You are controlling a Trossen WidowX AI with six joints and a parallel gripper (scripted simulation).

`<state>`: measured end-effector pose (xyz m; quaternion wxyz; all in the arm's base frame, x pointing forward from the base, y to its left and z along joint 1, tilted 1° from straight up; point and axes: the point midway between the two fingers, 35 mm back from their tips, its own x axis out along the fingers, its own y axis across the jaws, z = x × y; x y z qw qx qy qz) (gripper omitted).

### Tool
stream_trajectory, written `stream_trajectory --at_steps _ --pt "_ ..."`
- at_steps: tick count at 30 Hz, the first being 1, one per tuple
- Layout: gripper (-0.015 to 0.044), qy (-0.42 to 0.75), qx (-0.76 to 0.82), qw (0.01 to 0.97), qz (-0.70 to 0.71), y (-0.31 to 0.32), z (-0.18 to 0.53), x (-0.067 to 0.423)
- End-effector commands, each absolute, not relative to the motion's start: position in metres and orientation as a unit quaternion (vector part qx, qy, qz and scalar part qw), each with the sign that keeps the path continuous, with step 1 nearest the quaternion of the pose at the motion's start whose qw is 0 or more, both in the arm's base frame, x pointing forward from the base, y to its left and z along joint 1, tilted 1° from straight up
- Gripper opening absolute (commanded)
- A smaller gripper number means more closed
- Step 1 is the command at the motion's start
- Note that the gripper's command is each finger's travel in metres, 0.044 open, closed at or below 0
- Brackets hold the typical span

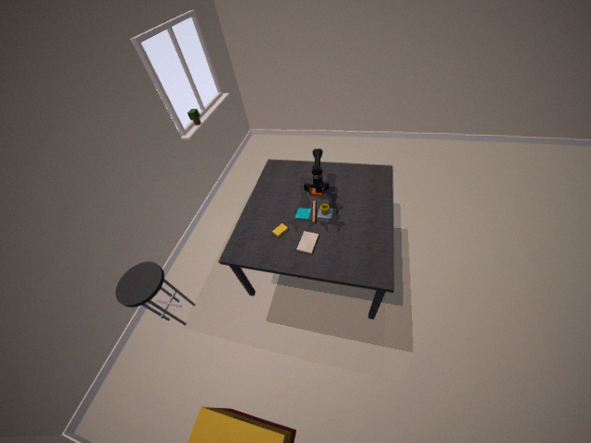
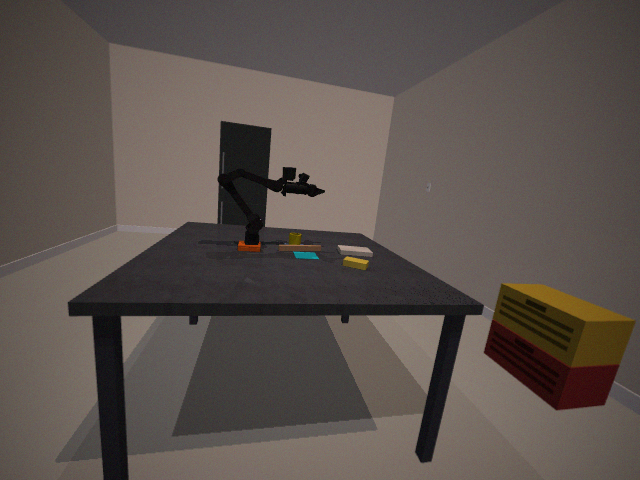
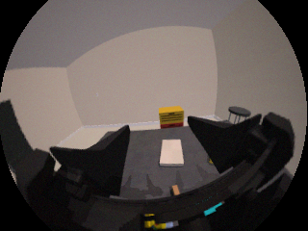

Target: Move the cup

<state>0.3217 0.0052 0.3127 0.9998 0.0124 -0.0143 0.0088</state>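
A yellow cup (image 1: 325,209) (image 2: 295,238) (image 3: 149,220) stands upright on the pale blue pad (image 1: 325,216). Marbles inside it cannot be made out. The cyan pad (image 1: 303,213) (image 2: 306,255) (image 3: 213,209) is bare. A low tan bar (image 1: 314,211) (image 2: 299,248) (image 3: 175,190) lies between the two pads. My gripper (image 2: 321,191) (image 3: 159,123) is open and empty, held level high above the table. In the wrist view the cup shows only partly, low down behind the gripper's body.
A yellow block (image 1: 280,230) (image 2: 355,263) and a flat whitish box (image 1: 307,242) (image 2: 354,251) (image 3: 171,153) lie on the dark table (image 1: 353,247) (image 2: 248,289) beyond the pads, farther from the arm's orange base (image 2: 249,246).
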Motion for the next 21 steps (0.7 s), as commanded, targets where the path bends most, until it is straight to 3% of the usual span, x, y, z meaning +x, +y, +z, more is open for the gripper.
stream_trajectory --at_steps 1,5,9,13,18,21 --pt "0.0374 -0.006 0.020 1.000 0.010 0.006 0.310 0.323" --pt "0.0269 0.169 0.166 0.972 0.004 0.023 0.246 0.334" --pt "0.0166 0.364 0.308 0.876 -0.075 0.041 0.177 0.316" --pt "0.0166 0.499 0.384 0.749 -0.205 0.051 0.133 0.277" --pt "0.0166 0.575 0.405 0.606 -0.373 0.054 0.113 0.226" --pt "0.0166 0.578 0.404 0.594 -0.388 0.053 0.112 0.222"
